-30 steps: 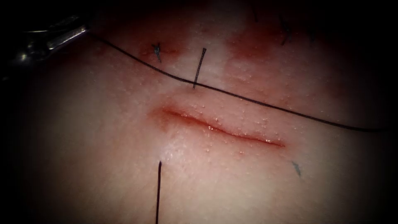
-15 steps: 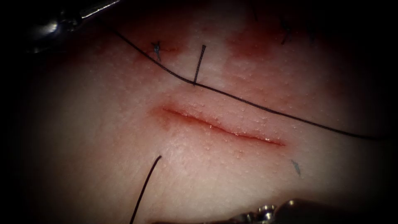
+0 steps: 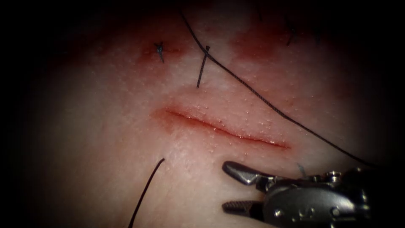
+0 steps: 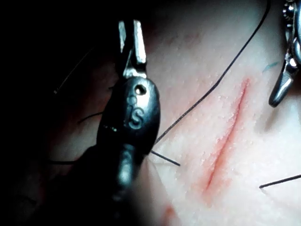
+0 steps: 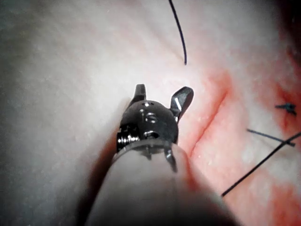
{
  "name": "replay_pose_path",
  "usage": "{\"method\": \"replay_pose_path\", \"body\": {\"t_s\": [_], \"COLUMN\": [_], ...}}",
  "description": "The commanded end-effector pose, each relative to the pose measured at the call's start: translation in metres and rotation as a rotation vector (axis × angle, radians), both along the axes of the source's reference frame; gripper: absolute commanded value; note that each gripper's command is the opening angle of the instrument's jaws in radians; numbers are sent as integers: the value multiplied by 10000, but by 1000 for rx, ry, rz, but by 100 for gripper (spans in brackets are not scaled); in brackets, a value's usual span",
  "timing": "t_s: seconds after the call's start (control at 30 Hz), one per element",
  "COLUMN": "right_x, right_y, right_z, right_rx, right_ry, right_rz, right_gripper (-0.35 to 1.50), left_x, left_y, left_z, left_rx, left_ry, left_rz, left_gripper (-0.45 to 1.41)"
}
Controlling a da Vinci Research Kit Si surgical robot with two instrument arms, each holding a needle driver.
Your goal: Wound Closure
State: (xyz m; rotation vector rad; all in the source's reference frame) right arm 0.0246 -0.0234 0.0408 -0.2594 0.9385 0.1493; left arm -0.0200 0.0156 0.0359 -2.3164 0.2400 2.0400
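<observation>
**Right gripper spread open below the cut, left gripper clamped on the thread**

Your right gripper [image 3: 231, 190] sits just below the right half of the cut [image 3: 223, 128] in the endoscope view, its two jaws parted and holding nothing; the upper jaw lies close over the tissue [image 3: 97, 126] beside the wound. The right wrist view confirms it: the right gripper [image 5: 162, 96] is splayed, with bare tissue [image 5: 70, 94] between the jaws and the cut [image 5: 209, 122] just beside it.

Your left gripper [image 4: 130, 40] shows in the left wrist view with its jaws pressed together. The thread [image 4: 211, 89] runs up to it, so it looks to be clamped on the thread, though the exact grip point is hard to make out.

In the endoscope view the thread [image 3: 270, 105] crosses the tissue above the cut, slanting from the upper middle down to the right edge. It passes over a short thread end [image 3: 202, 67] that stands out of the tissue above the cut's left end. A second thread end [image 3: 145, 192] lies below the cut on the left. Red fluid [image 3: 253, 44] stains the tissue above the wound.

You cannot see the needle in these views.
</observation>
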Motion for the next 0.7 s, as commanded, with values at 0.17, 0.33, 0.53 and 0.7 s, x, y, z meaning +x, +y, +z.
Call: {"method": "replay_pose_path", "body": {"t_s": [0.17, 0.33, 0.53, 0.7], "right_x": [10, 15, 14, 15], "right_y": [-10, -13, -14, -15], "right_z": [5, 4, 7, 8], "right_rx": [0, -1, -4, -5], "right_ry": [-5, -6, -6, -7], "right_rz": [-2, -1, -2, -2], "right_gripper": [118, 116, 116, 116], "left_x": [-28, -50, -58, -39], "left_y": [15, 35, 54, 43], "left_z": [19, 39, 85, 146], "left_rx": [-33, -40, -52, -5], "left_ry": [-76, -87, -102, -55], "left_rz": [40, 82, 114, 134], "left_gripper": [-45, -45, -45, -45]}}
